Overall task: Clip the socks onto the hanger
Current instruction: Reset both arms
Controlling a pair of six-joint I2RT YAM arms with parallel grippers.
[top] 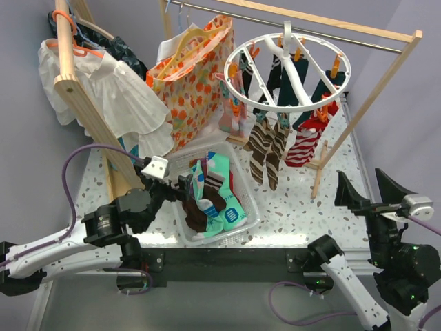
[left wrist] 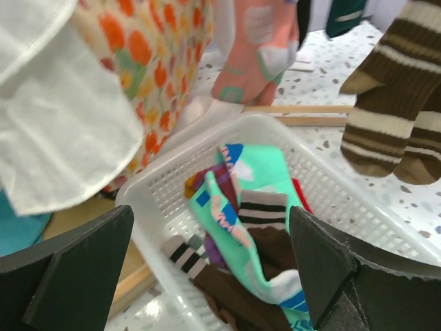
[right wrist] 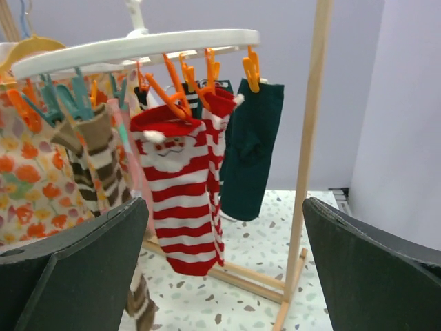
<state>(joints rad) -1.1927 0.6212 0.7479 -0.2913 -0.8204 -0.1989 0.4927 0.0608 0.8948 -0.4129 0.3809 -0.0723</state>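
The round white hanger hangs from the wooden rail; it also shows in the right wrist view with orange and teal clips. Clipped to it are red-and-white striped socks, brown striped socks and dark teal socks. More loose socks lie in a white basket. My left gripper is open at the basket's near-left side, over the loose socks. My right gripper is open and empty, right of the hanger.
An orange-patterned garment hangs behind the basket. A white shirt hangs on an orange clothes hanger at the left. The wooden rail's upright post and floor bar stand between my right gripper and the hanging socks.
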